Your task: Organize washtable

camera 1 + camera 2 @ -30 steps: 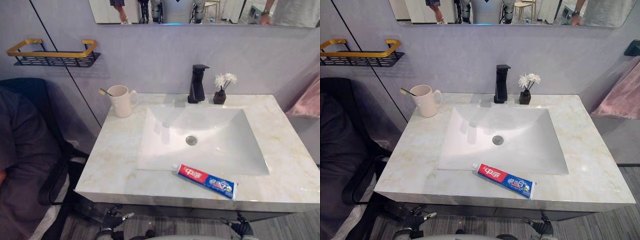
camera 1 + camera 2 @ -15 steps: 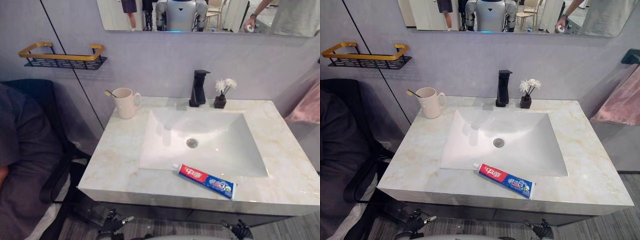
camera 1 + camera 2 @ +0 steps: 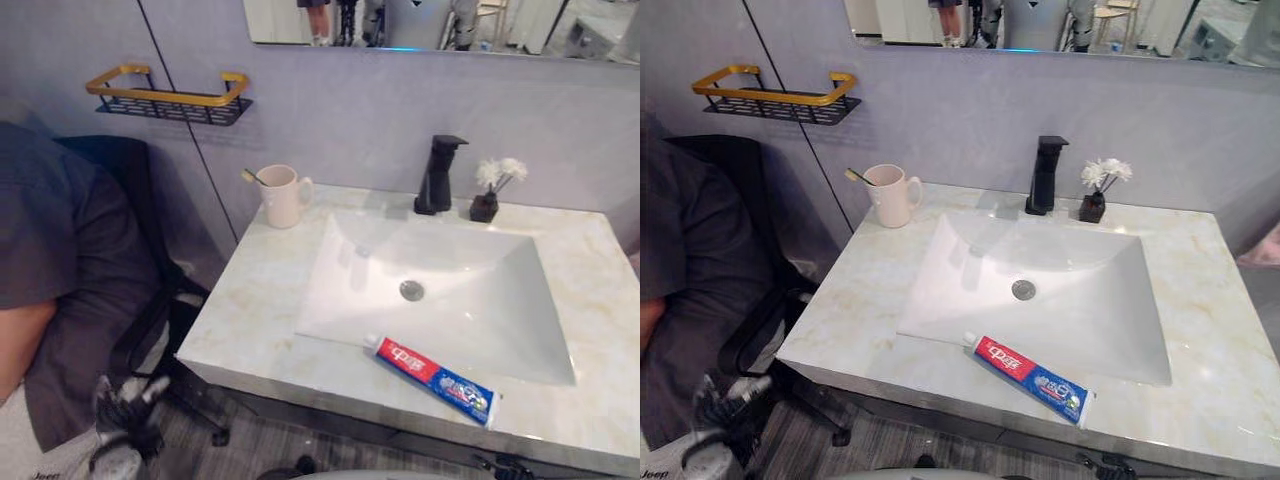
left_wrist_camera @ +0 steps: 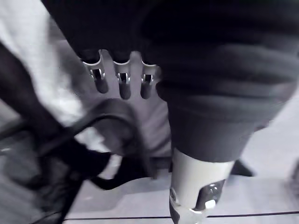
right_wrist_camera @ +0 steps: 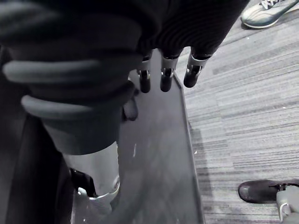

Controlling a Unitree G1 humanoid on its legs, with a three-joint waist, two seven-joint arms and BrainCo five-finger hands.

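A red and blue toothpaste tube [image 3: 435,378] lies on the marble washtable [image 3: 260,310], on the front rim of the white sink [image 3: 440,290]. A cream mug [image 3: 283,196] with a toothbrush [image 3: 250,177] in it stands at the back left corner. My left hand [image 3: 125,408] hangs below the table's left front corner, its fingers [image 4: 122,86] straight and holding nothing. My right hand [image 5: 166,74] hangs low over the floor, fingers relaxed and empty.
A black faucet [image 3: 438,175] and a small dark vase of white flowers [image 3: 487,200] stand behind the sink. A gold-railed black shelf [image 3: 170,95] is fixed to the wall at left. A person in a dark shirt [image 3: 60,250] sits left of the table. A sneaker [image 5: 268,11] shows on the floor.
The whole picture has shifted right, so the camera has turned left. The washtable's things lie as before. My left hand now shows further left, near the seated person.
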